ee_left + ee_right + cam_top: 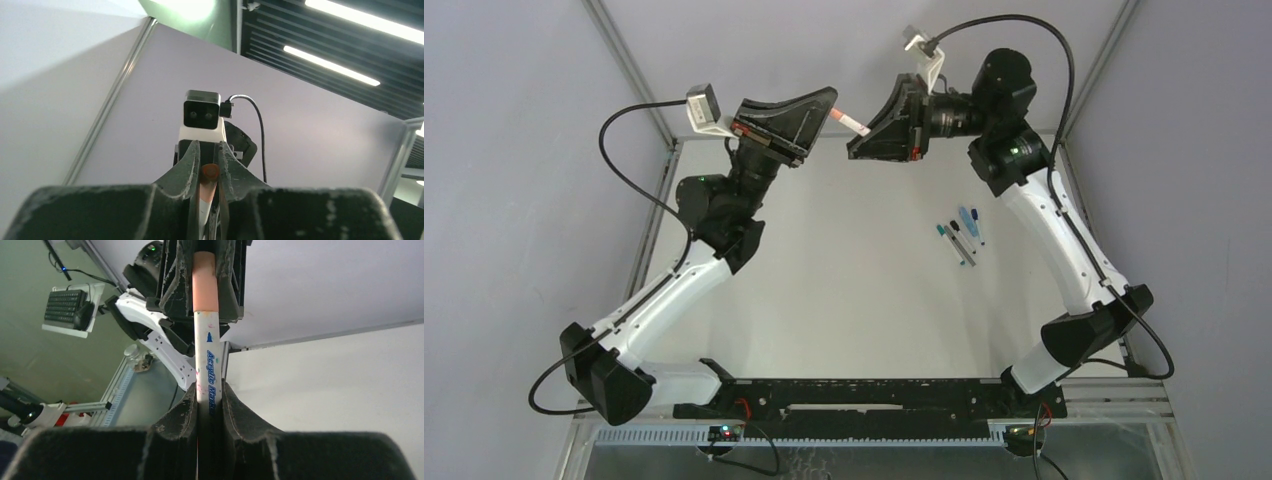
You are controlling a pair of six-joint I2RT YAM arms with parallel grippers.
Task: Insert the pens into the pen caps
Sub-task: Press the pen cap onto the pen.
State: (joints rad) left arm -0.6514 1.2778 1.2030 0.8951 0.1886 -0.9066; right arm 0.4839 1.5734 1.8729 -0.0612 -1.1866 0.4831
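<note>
**A:** Where is the pen?

**B:** At twelve o'clock in the overhead view, raised above the table [844,300] and bridged between my arms. My right gripper [209,401] is clamped on the white pen [207,360] at mid-barrel. My left gripper [209,157] pinches the salmon-pink cap [205,287] that sits on its end.

**A:** How will it handle?

**B:** I'd judge it light, stiff and slick. It could swivel between my pads, so I'd grip mid-barrel and push straight along its length.

**A:** And its looks?

**B:** A thin white barrel with blue "Acrylic Marker" lettering and faint paint specks. The other pens [964,235] lie at three o'clock.
</note>
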